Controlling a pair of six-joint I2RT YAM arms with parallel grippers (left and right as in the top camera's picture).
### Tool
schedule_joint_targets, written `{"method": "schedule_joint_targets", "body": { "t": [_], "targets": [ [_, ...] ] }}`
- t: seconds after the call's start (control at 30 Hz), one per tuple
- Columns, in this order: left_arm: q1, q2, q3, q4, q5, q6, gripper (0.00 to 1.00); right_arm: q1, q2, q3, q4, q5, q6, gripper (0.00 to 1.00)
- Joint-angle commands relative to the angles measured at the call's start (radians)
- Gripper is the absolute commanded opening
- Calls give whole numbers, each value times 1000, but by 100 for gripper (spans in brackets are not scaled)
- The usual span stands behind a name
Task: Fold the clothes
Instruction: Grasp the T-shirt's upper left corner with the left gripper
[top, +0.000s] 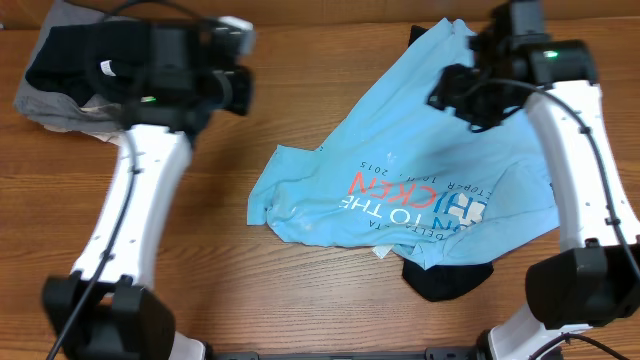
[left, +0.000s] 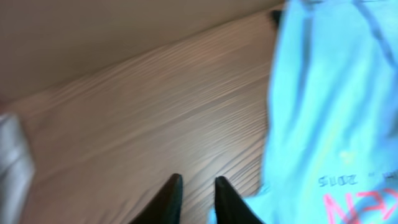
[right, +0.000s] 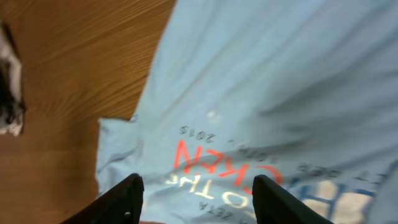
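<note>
Light-blue cotton makes up the T-shirt (top: 400, 170), which is spread crumpled on the right half of the bench (top: 300, 290), its hem and one sleeve rucked up at the left edge. Its print is seen upside down from overhead: "2015" in small dark figures, "CKEN" in red-orange capitals, "TO THE" in white below that, and larger white and dark-blue letters that cannot be made out; the small arched line of text is too fine to be read. A black garment (top: 450, 282) is partly covered by the shirt's near edge. At the far left corner a pile of black and grey clothes (top: 55, 75) is heaped. The right gripper (right: 199, 193) is held above the print with its jaws wide and nothing between them. The left gripper (left: 198, 200) is held over bare wood just beside the shirt's edge, its jaws narrow, a slim gap showing and nothing gripped.
</note>
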Motion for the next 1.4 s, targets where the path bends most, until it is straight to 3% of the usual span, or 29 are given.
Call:
{"method": "schedule_joint_targets", "body": {
  "t": [0.0,0.17,0.3,0.4,0.6,0.93,1.2,1.37],
  "targets": [
    [-89,105,30,62,31,48,27,-60,-11,14,-11,-2,-29,64],
    [-166,282,160,42,106,48,32,-138,-11,14,-27,-1,-56,74],
    [-213,423,316,-46,117,104,34,-171,-11,14,-43,22,-78,76],
    [-249,533,416,-97,116,154,43,-180,-11,13,-50,49,-79,79],
    [-281,615,439,-98,116,168,61,-180,-11,13,-49,59,-79,81],
    [-286,691,439,-63,26,193,82,-180,-11,13,-49,60,-79,81],
    [-286,760,439,-56,15,193,79,-179,-11,13,-50,59,-79,81],
    [-287,758,439,-44,15,192,56,-179,-11,13,-50,59,-79,80]
  ]
}}
